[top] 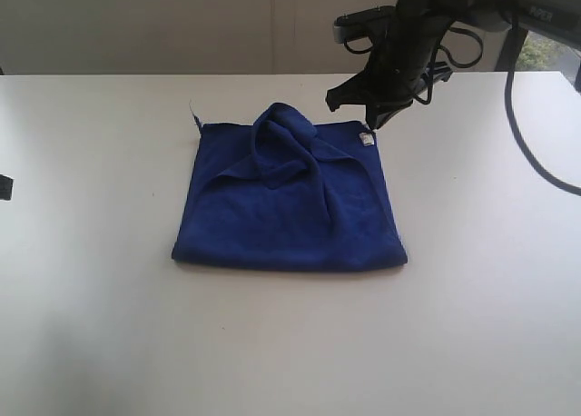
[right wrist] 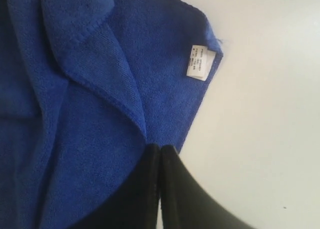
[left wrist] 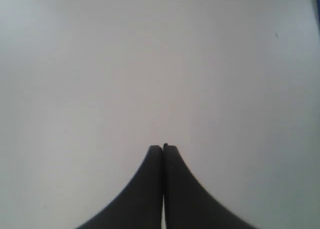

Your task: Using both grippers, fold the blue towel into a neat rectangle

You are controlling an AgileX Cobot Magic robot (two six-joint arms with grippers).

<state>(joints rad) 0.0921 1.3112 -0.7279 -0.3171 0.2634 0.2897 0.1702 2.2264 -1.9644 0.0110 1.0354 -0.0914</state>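
Right hand [top: 375,120] at the tagged far corner of the blue towel [top: 290,207], top layer bunched.
The towel lies mid-table [top: 472,298], roughly square, with a twisted ridge [top: 283,142] across its top. Both hands have fingers pressed together. The left hand [left wrist: 163,148] hangs over bare table, and the right seems to hold no cloth. You should open the right, pinch only the loose flap [right wrist: 95,64] beside the tag [right wrist: 198,62], and draw it flat.

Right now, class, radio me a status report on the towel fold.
Left gripper shut, over table. Right gripper shut, tips at blue towel edge near tag. Towel folded but bunched. No obstruction seen.
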